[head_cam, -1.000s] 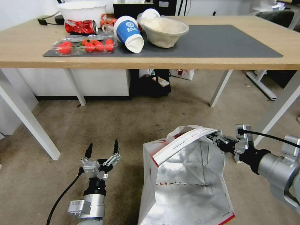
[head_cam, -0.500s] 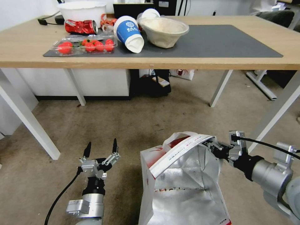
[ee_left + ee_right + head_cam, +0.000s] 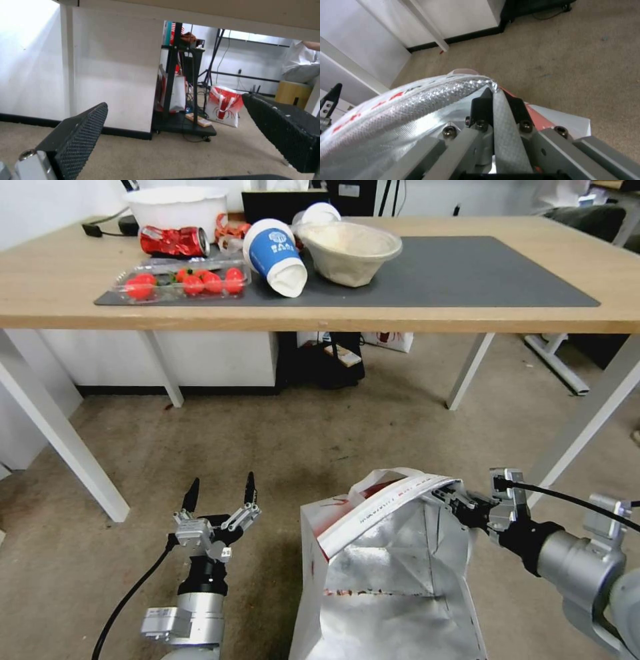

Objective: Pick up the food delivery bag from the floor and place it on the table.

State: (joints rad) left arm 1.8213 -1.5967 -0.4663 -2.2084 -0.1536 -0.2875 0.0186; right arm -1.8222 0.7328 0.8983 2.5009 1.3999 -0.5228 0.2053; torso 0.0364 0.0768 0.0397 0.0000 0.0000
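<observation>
Since 1 s ago, right tool (image 3: 455,501) and the bag (image 3: 387,573) rim have shifted slightly toward robot's left; bag otherwise sits as before, upright on the floor (image 3: 280,440) in front of the bench (image 3: 320,317). Right tool clamped tight on foil-lined rim at bag's right top corner, mouth pulled open. Left tool (image 3: 221,493) hovers above carpet just left of bag, fingers spread wide, nothing held. Bench carries cup, bowl, tomatoes on mat.
</observation>
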